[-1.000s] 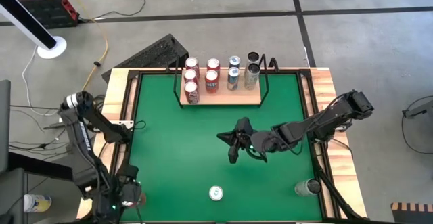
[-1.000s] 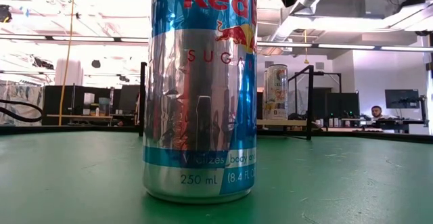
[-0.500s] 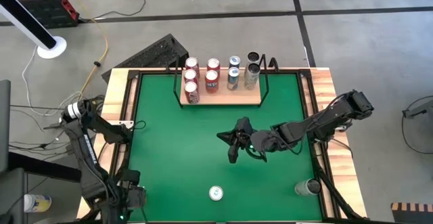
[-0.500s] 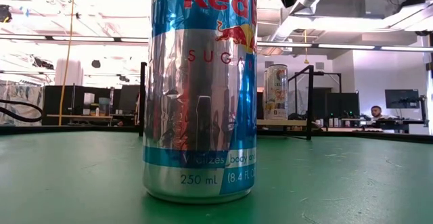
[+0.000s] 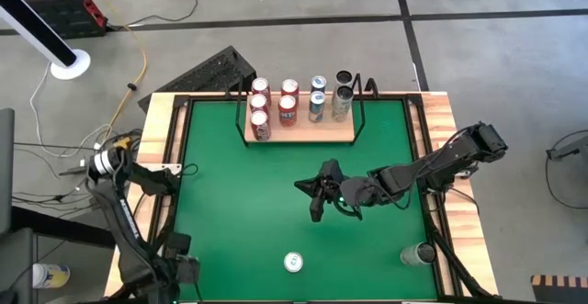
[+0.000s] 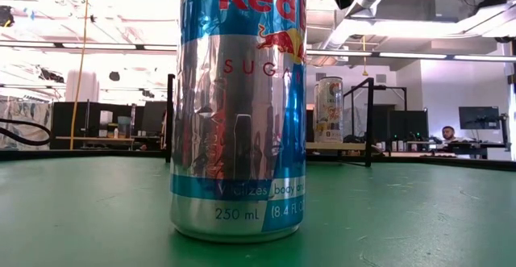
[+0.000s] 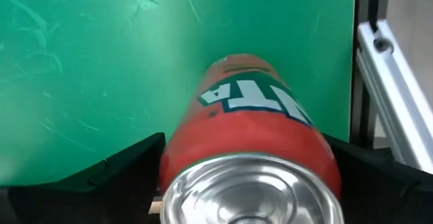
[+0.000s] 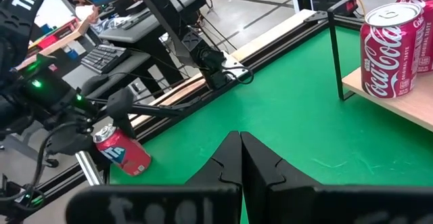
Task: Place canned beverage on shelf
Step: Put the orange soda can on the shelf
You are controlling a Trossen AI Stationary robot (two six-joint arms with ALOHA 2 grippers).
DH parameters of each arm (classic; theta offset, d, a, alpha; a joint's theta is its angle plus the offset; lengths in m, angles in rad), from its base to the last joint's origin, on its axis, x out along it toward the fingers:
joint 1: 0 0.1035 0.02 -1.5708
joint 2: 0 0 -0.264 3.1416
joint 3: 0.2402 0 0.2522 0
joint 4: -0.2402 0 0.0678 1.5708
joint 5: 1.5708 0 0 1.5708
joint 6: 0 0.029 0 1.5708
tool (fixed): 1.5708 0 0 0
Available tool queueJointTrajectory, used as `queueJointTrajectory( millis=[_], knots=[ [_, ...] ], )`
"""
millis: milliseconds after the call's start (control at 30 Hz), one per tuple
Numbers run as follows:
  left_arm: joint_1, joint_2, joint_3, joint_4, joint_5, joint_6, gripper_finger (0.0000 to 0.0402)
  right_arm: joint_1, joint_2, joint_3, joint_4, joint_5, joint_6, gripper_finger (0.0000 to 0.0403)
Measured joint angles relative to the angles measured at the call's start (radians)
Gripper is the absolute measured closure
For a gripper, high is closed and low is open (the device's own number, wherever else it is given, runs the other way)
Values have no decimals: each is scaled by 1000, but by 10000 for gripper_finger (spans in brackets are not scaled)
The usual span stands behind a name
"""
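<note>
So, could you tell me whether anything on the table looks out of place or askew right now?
No: the red can stands upright in the left pincer near the table's left front corner. The cans on the shelf and the blue-silver can stand upright; nothing looks spilled.

In the low view the tall blue-and-silver beverage can fills the middle, its top cut off by the picture's edge, and it blocks most of the light-wood shelf with black wire ends behind it. From my left wrist, the red can with white lettering runs off the edge, so its name reads only in part. From above, my left claw sits at the edge, too dark to make out.
</note>
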Motion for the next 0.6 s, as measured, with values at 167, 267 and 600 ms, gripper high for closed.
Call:
queueJointTrajectory(
  millis=[167, 267, 600],
  knots=[
    [7, 5, -1, 9, 2, 43, 80, 0, 0, 0, -1, 0, -6, 382],
    [29, 4, -1, 7, 31, 83, 116, 0, 0, 0, -1, -4, -7, 382],
    [298, -121, 10, -43, 45, 290, 119, -9, -61, -1, -122, -55, -57, 382]
  ],
)
